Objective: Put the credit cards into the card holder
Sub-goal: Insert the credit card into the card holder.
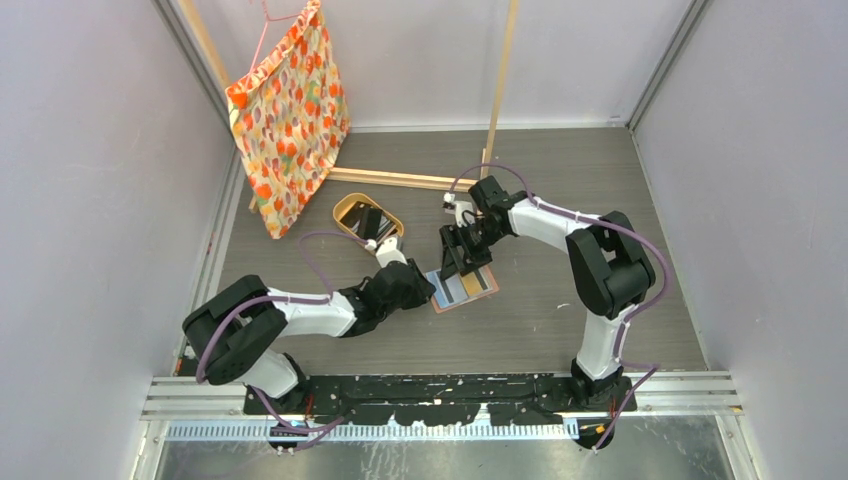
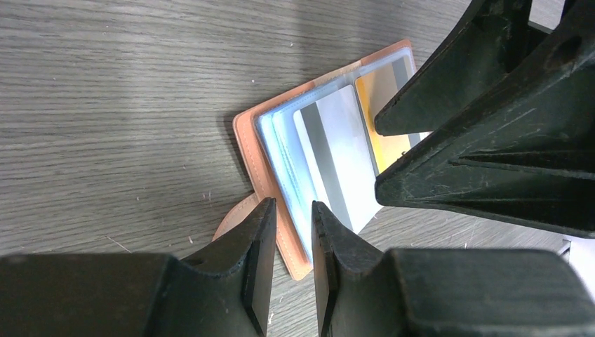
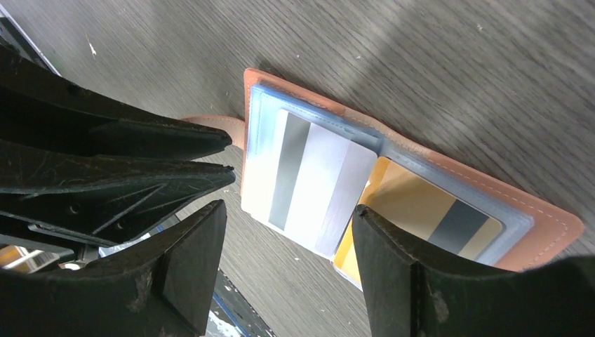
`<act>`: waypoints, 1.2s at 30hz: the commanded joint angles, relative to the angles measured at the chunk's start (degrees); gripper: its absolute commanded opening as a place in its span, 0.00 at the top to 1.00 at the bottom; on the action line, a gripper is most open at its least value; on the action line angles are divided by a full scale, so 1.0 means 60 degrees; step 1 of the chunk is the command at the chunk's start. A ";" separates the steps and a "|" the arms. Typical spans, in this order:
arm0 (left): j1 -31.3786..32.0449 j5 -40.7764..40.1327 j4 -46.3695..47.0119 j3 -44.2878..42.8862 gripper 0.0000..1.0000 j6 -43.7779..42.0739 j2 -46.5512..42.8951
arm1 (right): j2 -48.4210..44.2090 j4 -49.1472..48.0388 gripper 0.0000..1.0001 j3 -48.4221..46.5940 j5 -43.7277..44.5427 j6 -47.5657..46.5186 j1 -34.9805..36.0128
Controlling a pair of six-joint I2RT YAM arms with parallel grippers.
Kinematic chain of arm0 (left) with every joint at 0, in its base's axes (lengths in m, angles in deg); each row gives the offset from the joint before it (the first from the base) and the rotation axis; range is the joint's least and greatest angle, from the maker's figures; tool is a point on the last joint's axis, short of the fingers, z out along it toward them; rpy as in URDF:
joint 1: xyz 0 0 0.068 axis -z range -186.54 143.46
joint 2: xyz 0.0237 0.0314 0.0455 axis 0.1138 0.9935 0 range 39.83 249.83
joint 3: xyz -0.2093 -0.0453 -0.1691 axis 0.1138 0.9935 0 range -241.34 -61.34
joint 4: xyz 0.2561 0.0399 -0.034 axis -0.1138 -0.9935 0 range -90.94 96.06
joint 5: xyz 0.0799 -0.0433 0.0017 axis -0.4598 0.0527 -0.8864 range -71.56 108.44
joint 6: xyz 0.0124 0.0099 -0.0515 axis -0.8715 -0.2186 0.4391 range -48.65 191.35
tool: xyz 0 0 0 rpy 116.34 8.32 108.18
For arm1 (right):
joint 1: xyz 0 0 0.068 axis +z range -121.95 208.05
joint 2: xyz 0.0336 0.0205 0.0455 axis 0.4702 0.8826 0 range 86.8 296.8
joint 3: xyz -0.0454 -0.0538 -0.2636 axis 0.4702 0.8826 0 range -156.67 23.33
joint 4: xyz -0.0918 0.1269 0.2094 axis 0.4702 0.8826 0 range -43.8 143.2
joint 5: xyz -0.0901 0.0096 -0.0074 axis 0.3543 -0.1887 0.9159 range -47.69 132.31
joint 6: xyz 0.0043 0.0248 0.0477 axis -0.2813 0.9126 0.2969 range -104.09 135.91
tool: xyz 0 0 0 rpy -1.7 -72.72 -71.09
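We judge the silver card [image 3: 309, 175] light, stiff and slick, best pinched by its long edges; the right claw [image 3: 289, 208] gapes above it, while the left claw's [image 2: 293, 206] hold we cannot tell.

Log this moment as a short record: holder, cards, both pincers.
card holder: open on the table, clear pockets up
silver card: on the pockets, one end past the holder's edge
gold card: in the other half, corner under the silver one
left pincer: narrow gap at the holder's edge; grip unclear
right pincer: open wide over the cards
tray: beyond the holder, dark items inside
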 commanded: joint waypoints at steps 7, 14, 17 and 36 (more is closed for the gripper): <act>-0.0072 0.0035 0.0840 0.0175 0.78 -0.0101 -0.0192 | 0.0241 -0.0251 0.30 -0.0088 -0.0527 0.0352 0.0033; -0.0094 0.0274 0.2297 0.0535 0.81 -0.0273 -0.0229 | 0.0312 -0.0238 0.32 -0.0078 -0.0529 0.0415 0.0041; -0.0169 0.0708 0.2977 0.0409 0.85 -0.0195 0.0425 | 0.0312 -0.0236 0.33 -0.0078 -0.0515 0.0414 0.0005; -0.0377 0.0159 -0.0389 -0.0770 0.99 0.1043 0.1197 | 0.0077 -0.0178 0.32 -0.0049 0.0180 0.0443 -0.0003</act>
